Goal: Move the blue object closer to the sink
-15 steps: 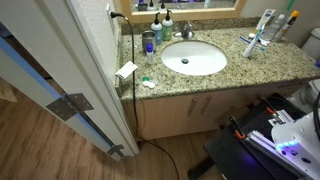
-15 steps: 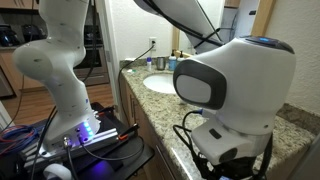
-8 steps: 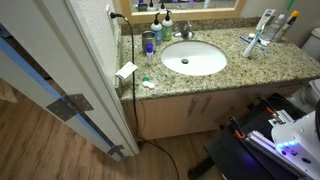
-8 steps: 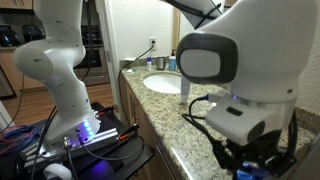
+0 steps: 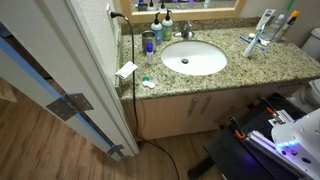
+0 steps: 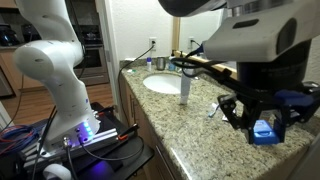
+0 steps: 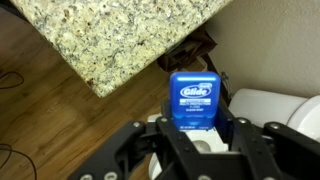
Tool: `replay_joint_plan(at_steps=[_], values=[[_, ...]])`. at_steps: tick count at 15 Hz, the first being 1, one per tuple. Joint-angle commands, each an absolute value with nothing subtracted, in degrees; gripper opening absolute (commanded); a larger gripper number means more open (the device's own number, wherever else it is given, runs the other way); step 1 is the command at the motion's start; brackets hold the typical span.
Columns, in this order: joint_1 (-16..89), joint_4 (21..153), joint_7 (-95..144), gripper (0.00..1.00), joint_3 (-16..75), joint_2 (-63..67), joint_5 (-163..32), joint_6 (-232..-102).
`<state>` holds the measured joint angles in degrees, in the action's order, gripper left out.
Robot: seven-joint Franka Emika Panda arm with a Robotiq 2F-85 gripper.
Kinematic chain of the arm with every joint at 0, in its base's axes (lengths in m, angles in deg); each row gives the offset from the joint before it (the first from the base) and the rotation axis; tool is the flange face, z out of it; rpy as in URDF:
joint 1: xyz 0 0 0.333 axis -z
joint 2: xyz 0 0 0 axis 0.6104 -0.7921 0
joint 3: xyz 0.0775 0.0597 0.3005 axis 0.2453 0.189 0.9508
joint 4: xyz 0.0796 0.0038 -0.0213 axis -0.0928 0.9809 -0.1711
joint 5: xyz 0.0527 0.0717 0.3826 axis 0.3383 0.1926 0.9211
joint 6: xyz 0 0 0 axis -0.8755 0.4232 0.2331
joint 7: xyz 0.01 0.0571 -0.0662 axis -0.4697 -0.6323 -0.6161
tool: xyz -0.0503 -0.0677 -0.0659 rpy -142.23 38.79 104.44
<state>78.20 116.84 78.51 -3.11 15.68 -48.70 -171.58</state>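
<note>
blue object [image 7: 194, 98]: a small flat blue pack with white print, held upright between the fingers of the gripper [image 7: 194, 128]. in an exterior view it [image 6: 265, 131] hangs in the air, touching nothing but the fingers.
gripper: closed onto the pack's two narrow sides, jaws only as wide as the pack, with nothing else in it.
sink [image 5: 205, 62]: a round white basin in the speckled counter [image 5: 270, 65], with the chrome faucet [image 5: 186, 31] behind it. it is well apart from the held pack, and granite with a few toiletries on it lies between them.
under the pack: the wrist view shows the counter's corner at upper left and the wooden floor [image 7: 40, 110] beyond (so a slip here probably means a drop to the floor, not onto the stone).
handling: i judge it light and rigid, a hard smooth shell. it could slide if the squeeze slackens, is unlikely to break, and may tip over when stood on its narrow edge.
where to hold: across the narrow sides near the middle, as now, leaving the base free to meet the counter.
step in hand: carrying. the set-down beside the basin is not yet done.
next move calls for: travel over the granite toward the basin rim, then lowering until the base touches before the fingers open.
</note>
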Motion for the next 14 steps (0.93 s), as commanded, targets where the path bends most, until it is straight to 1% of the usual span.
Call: replay_joint_plan(at_steps=[1, 4, 6, 7, 9, 10, 14], values=[[75.75, 120.18, 76.82, 0.19, -1.2, 22.69, -50.67, -170.48], [73.73, 119.69, 75.87, 0.19, 1.26, 31.07, -54.16, -163.83], [73.64, 117.31, 74.64, 0.19, 1.88, 33.24, -52.51, -157.51], [74.02, 117.19, 77.45, 0.44, 2.4, 29.52, -53.02, -161.89], [74.26, 116.97, 76.58, 0.44, 2.78, 33.17, -52.84, -158.37], [74.78, 117.63, 77.75, 0.19, 3.57, 32.11, -55.37, -158.38], [72.74, 121.29, 80.03, 0.19, 11.2, 35.56, -65.91, -156.89]])
